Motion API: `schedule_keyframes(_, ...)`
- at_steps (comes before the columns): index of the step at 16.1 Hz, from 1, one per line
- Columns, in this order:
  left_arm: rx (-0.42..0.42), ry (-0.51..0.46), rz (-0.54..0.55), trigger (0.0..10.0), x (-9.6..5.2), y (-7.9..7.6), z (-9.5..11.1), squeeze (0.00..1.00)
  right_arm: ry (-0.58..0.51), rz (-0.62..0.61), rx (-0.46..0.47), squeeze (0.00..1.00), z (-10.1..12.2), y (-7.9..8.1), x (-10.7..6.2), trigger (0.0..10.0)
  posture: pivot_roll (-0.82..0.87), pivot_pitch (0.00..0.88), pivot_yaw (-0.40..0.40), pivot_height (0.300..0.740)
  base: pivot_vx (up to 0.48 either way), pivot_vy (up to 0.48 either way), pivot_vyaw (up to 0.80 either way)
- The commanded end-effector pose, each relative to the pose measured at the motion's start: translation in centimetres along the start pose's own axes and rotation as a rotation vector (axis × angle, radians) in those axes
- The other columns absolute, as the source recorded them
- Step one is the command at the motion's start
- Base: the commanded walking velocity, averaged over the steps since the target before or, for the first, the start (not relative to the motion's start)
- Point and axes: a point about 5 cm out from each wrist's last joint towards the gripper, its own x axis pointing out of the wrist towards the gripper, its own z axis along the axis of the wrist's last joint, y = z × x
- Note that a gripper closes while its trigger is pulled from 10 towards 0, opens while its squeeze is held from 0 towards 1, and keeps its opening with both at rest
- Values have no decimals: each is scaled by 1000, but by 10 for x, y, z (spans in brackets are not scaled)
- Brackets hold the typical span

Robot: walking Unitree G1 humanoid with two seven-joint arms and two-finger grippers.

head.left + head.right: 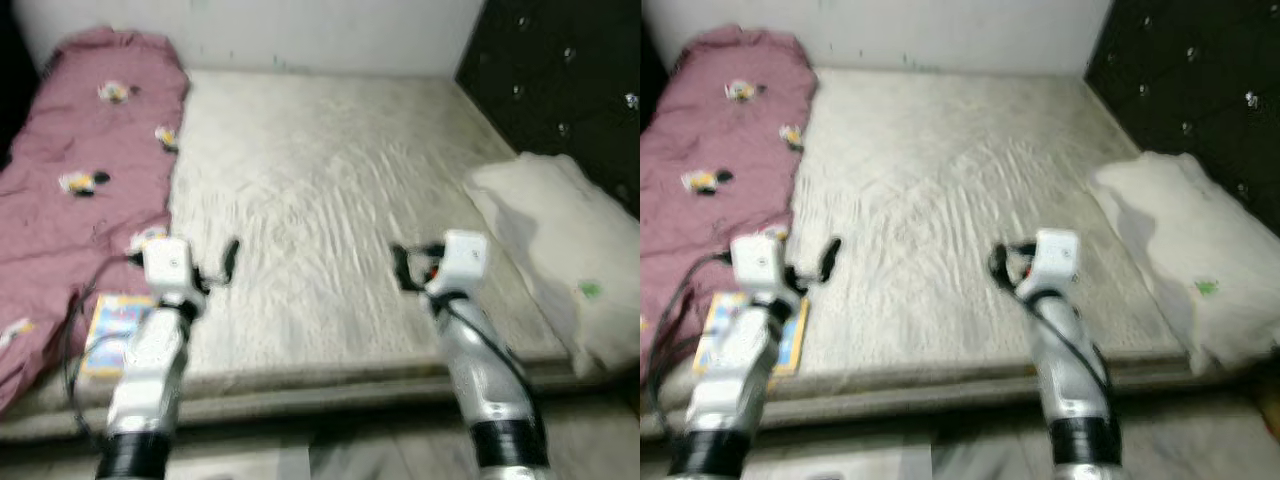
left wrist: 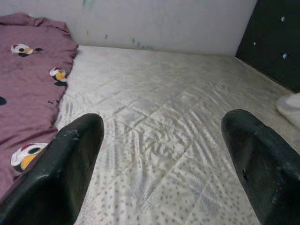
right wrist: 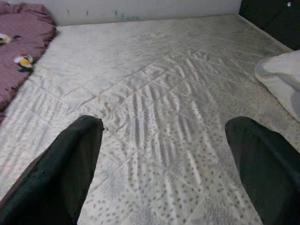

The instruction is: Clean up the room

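Your left gripper [image 1: 228,262] hangs released over the near part of the quilted mattress [image 1: 320,200], its black fingers [image 2: 65,173] spread wide with nothing between them, and your right gripper [image 1: 400,265] hovers level with it further right, its fingers [image 3: 70,168] parted and empty too. Just outside your left gripper lies the pink blanket [image 1: 80,180] with cartoon prints, bunched along that edge of the bed, and a colourful book [image 1: 112,335] sits beneath that arm near the mattress's front edge. Out beyond your right gripper a white pillow [image 1: 560,260] rests against the dark padded headboard [image 1: 560,80].
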Motion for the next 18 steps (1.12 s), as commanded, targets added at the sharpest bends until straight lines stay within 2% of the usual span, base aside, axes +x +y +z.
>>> schedule_keyframes(1,8,-3,7,10000,-2,5,1,0,-15,6,2,0,4,4,1,10000,-16,0,-80,740,330,0,0)
schedule_keyframes(3,9,1,11,10000,0,5,2,0,-16,4,3,0,5,4,3,10000,-19,0,-80,740,311,0,0)
schedule_keyframes(9,0,19,38,10000,-1,8,-1,0,-19,3,10,0,5,3,3,10000,-18,0,-81,740,0,42,0)
schedule_keyframes(12,-8,26,44,10000,-1,9,-2,0,-5,-4,14,0,4,2,3,10000,-18,0,-81,740,0,480,0)
schedule_keyframes(14,-8,25,44,10000,-1,9,-2,0,-6,-5,15,0,4,2,3,10000,-18,0,-81,740,0,480,-653)
schedule_keyframes(18,-12,25,41,10000,-1,7,-2,0,-5,-1,9,0,4,2,3,10000,-18,0,-81,740,0,480,0)
